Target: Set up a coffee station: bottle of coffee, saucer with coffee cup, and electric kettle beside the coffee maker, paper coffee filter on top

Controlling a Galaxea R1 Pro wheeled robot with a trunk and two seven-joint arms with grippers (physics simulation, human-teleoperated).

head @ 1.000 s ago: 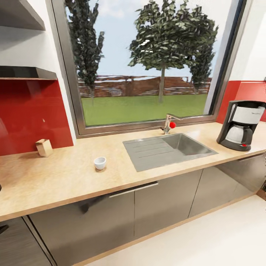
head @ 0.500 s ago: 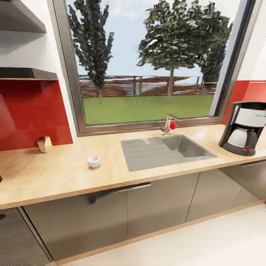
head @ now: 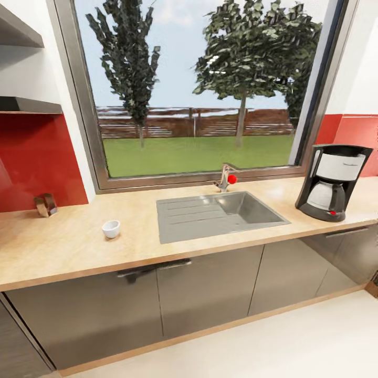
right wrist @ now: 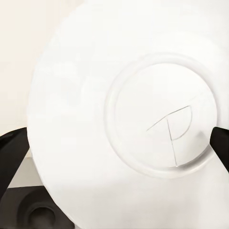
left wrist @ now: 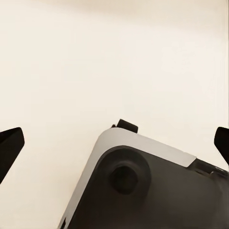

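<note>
The coffee maker (head: 332,181), black with a white panel and glass carafe, stands at the right end of the countertop (head: 68,247). A small white coffee cup (head: 111,228) sits on the countertop left of the sink. Dark boards of the kitchen shelf (head: 25,105) show at the upper left. In the right wrist view the white saucer (right wrist: 119,119) lies tilted between the two dark fingers of my right gripper (right wrist: 117,148), which is shut on it. My left gripper (left wrist: 117,143) is open, fingers wide apart over pale floor, with nothing between them.
A steel sink (head: 218,212) with a red-knobbed faucet (head: 227,180) lies under the big window. A small wooden block (head: 45,205) stands by the red backsplash. Grey cabinets run below the worktop. Part of my own base (left wrist: 143,186) shows beneath the left gripper.
The whole head view has shifted: counter, cup and sink now sit further left in the picture, so the camera moved. Nothing on the counter moved.
</note>
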